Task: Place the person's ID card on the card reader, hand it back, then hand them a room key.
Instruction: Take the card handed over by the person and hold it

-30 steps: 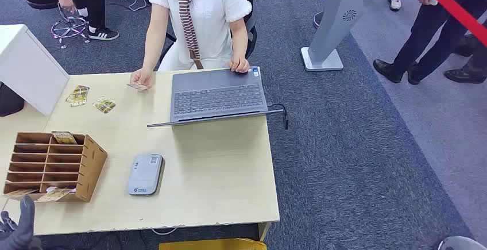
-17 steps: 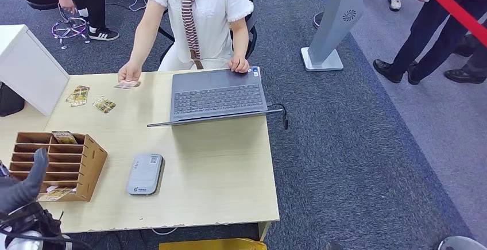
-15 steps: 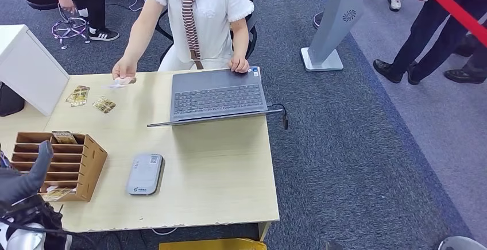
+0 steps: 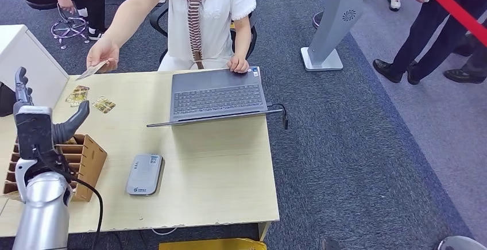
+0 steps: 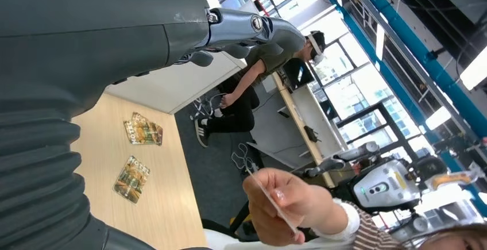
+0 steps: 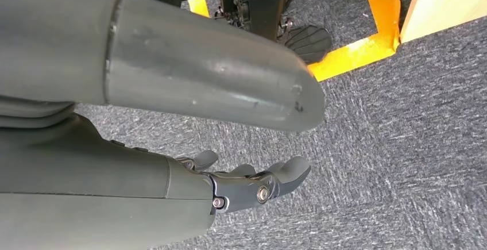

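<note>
- From the head view, we held our left hand [image 4: 35, 125] up, empty, fingers apart, over the wooden organizer [image 4: 86, 161]. A seated person's hand [image 4: 102, 52] held the ID card [image 4: 92, 70] out above the table's [image 4: 218, 164] far edge. The grey card reader [image 4: 145, 174] lay near us; its label was unreadable.
- At the left wrist, the ID card showed edge-on; leaflets [image 5: 138, 158] bore large lettering.
- At the right wrist, our right hand [image 6: 247, 184] hung empty over carpet, fingers loosely spread.

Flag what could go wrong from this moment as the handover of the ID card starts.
1. The person's hand holds the ID card out past the table's far edge, apart from the raised, empty left hand; a mistimed release could drop it.
2. The wooden organizer sits right beneath that arm; it may get knocked.
3. Loose cards lie along the reach and could be brushed.
</note>
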Robot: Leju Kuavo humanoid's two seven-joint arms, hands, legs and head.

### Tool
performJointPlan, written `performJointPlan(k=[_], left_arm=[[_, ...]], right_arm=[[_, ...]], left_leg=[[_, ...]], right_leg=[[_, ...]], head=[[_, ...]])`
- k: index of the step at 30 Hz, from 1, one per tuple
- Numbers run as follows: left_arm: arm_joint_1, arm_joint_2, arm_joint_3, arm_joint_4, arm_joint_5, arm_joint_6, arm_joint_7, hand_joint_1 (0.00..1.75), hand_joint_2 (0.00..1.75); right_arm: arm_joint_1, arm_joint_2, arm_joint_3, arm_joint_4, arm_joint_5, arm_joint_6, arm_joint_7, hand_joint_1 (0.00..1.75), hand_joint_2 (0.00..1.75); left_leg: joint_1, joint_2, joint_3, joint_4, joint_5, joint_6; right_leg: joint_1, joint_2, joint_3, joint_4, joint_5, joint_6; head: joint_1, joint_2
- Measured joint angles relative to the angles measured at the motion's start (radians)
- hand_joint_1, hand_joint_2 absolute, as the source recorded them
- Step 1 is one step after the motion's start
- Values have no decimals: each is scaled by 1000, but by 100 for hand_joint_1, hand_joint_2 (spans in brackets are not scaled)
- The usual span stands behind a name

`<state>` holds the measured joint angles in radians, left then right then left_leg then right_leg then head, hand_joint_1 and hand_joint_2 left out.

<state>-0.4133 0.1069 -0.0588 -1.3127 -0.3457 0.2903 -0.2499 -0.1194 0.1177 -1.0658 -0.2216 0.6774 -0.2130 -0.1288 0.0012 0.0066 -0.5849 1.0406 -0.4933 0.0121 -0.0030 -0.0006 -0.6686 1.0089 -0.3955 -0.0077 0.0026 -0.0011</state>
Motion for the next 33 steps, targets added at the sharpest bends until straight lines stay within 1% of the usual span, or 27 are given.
performJointPlan(k=[16, 17, 20, 21, 26, 33], left_arm=[[-309, 56, -204, 325, -319, -50, 184, 0, 175], [-328, 59, -217, 345, -339, -53, 195, 8, 175], [-383, 68, -252, 404, -398, -63, 227, 139, 175], [-399, 71, -264, 423, -418, -65, 238, 175, 175], [-458, 82, -307, 497, -503, -71, 278, 175, 175], [-478, 90, -322, 533, -514, -81, 280, 175, 175]], right_arm=[[-12, 1, 26, 4, 31, 8, 32, 0, 0], [-13, 1, 28, 4, 32, 8, 34, 0, 0], [-14, 1, 37, 4, 43, 9, 40, 0, 0], [-15, 1, 40, 4, 46, 9, 43, 0, 0], [-16, 1, 49, 4, 57, 8, 54, 0, 0], [-15, 1, 49, 4, 62, 8, 54, 0, 0]], left_leg=[[0, 0, 0, 0, 1, -1], [0, 0, 0, 0, 1, -1], [0, 0, 0, 0, 1, -1], [0, 0, 0, 0, 2, -1], [0, 0, 0, 0, 2, -1], [0, 0, 0, 0, 2, -2]], right_leg=[[0, 0, 0, 0, 1, -2], [0, 0, 0, 0, 1, -2], [0, 0, 0, 1, 2, -2], [0, 0, 0, 1, 2, -2], [0, 0, 0, 1, 2, -2], [0, 0, 0, 1, 2, -2]], head=[[0, 0], [0, 0], [0, 0], [0, 0], [0, 0], [0, 0]])
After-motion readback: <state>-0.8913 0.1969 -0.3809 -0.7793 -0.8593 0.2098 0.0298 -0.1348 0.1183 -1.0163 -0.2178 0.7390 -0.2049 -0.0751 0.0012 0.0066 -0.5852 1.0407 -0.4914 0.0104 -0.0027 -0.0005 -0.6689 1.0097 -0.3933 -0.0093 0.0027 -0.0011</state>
